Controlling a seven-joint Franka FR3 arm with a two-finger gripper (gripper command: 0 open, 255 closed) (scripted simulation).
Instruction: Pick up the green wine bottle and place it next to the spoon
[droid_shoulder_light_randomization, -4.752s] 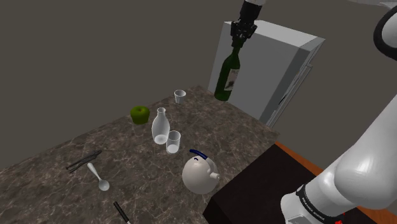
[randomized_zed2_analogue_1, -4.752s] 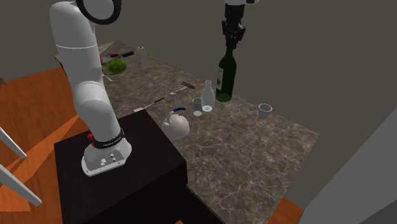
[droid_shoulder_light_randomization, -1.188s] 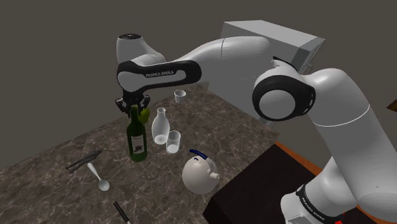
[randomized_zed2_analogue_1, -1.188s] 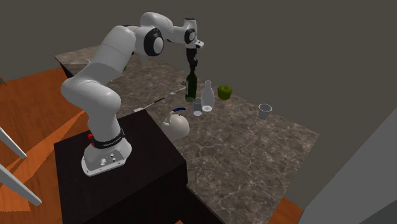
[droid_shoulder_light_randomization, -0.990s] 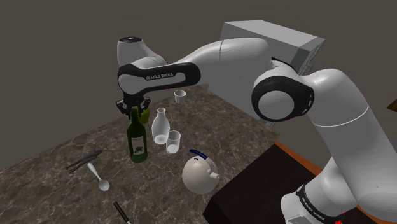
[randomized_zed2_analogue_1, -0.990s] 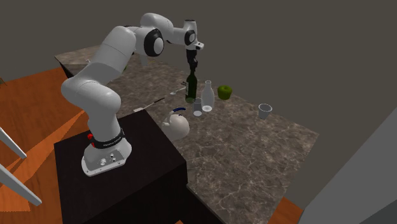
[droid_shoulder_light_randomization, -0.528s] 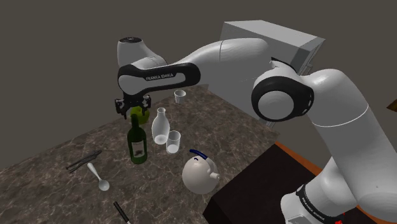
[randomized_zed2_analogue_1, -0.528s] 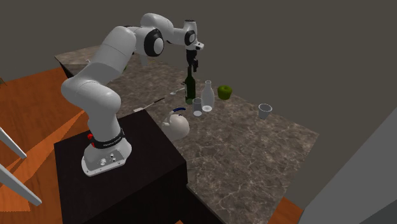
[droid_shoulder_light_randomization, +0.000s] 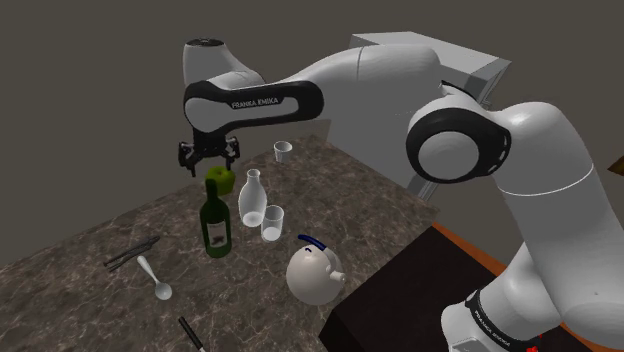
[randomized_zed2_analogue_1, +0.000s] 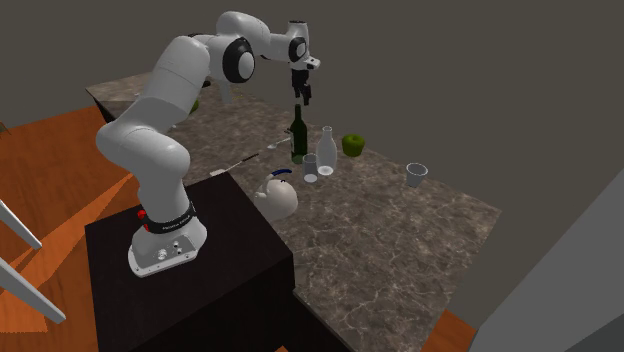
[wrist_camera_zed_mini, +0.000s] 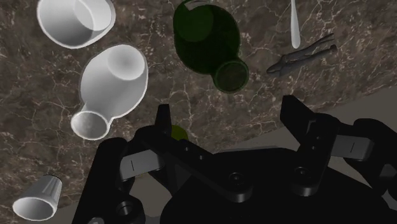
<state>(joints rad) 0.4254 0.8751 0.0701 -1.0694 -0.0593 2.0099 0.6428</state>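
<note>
The dark green wine bottle (droid_shoulder_light_randomization: 214, 226) stands upright on the marble counter (droid_shoulder_light_randomization: 380, 205), a short way from the pale spoon (droid_shoulder_light_randomization: 155, 278) that lies toward the shoulder view's left front. My gripper (droid_shoulder_light_randomization: 209, 156) hangs open just above the bottle's mouth, touching nothing. From across the counter, the bottle (randomized_zed2_analogue_1: 298, 136) stands free under the gripper (randomized_zed2_analogue_1: 301, 93). In the wrist view the bottle (wrist_camera_zed_mini: 210, 39) is seen from above, beyond the spread gripper (wrist_camera_zed_mini: 229, 118), with the spoon (wrist_camera_zed_mini: 295, 23) past it.
A clear carafe (droid_shoulder_light_randomization: 250, 195) and a glass (droid_shoulder_light_randomization: 272, 224) stand close beside the bottle, and a green apple (droid_shoulder_light_randomization: 222, 180) sits behind it. A white teapot (droid_shoulder_light_randomization: 314, 273), a small cup (droid_shoulder_light_randomization: 283, 151), dark tongs (droid_shoulder_light_randomization: 132, 253) and a knife (droid_shoulder_light_randomization: 190, 333) also lie on the counter.
The fingers let go of the bottle's neck and spread apart, then the hand rose a little. The bottle stays standing where it was set down.
</note>
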